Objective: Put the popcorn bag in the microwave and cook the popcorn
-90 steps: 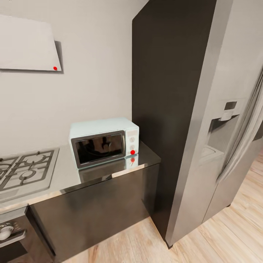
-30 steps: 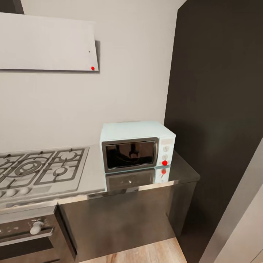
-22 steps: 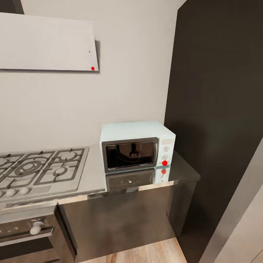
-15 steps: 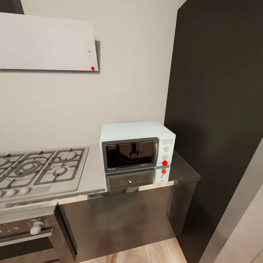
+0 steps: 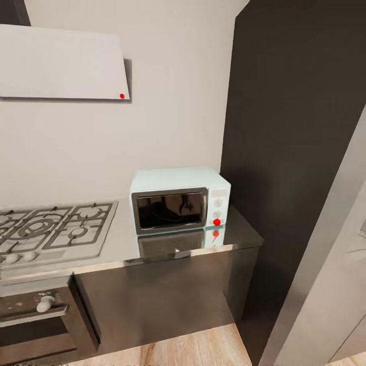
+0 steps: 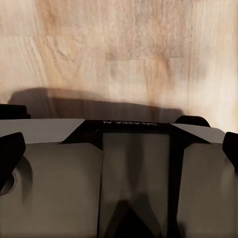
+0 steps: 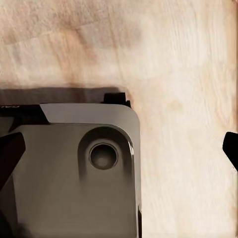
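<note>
Both grippers' jaws stand apart: dark fingertips point(image 6: 11, 153) sit at opposite edges of the left wrist view, and the right wrist view shows its fingertips point(image 7: 10, 151) the same way, nothing between them, each above the robot's grey base point(image 6: 59, 188) and the wooden floor point(image 7: 183, 99). From the head view, the microwave point(image 5: 179, 200) stands door shut on the countertop point(image 5: 122, 239), near its right end and just beside a tall dark panel point(image 5: 290, 132). A gas hob point(image 5: 53, 231) lies left of it, apart, with a range hood point(image 5: 61, 63) above and a built-in oven point(image 5: 38, 315) below. Bare steel lies before the microwave up to the counter's front edge.
</note>
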### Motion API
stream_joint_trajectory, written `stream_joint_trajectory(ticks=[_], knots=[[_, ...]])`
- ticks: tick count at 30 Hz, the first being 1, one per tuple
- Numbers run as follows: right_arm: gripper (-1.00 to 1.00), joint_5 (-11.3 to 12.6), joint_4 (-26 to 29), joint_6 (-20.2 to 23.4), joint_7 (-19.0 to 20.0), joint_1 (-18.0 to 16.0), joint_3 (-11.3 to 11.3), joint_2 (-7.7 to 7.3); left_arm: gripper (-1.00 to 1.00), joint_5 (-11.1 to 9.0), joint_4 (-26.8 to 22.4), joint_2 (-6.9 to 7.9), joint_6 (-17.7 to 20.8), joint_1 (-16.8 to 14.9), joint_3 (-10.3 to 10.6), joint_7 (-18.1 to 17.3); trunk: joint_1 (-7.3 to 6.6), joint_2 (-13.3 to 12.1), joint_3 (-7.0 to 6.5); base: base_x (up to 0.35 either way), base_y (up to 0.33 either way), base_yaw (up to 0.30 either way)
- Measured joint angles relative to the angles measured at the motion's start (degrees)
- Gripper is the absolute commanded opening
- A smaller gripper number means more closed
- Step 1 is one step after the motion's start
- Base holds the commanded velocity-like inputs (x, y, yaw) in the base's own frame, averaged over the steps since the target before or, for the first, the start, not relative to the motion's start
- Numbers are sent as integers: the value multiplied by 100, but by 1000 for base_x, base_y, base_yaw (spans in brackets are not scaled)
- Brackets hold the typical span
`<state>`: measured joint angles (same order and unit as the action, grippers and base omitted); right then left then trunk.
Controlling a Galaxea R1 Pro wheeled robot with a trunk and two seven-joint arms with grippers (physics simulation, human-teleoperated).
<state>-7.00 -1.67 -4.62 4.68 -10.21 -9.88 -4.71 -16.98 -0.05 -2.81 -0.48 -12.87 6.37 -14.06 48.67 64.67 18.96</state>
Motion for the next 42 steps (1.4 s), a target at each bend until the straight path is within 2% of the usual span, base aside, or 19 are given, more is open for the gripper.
stream_joint_trajectory(ticks=[24, 42], knots=[[100, 2, 0, -7, 1, 0, 0, -9, 100, -2, -1, 9, 0, 1, 0, 1, 0, 0, 0, 0, -3, 261], [100, -14, 0, -29, -5, 1, 9, -9, 100, -1, 1, 8, 0, -1, 0, 3, 0, 0, 0, 0, -2, 14]])
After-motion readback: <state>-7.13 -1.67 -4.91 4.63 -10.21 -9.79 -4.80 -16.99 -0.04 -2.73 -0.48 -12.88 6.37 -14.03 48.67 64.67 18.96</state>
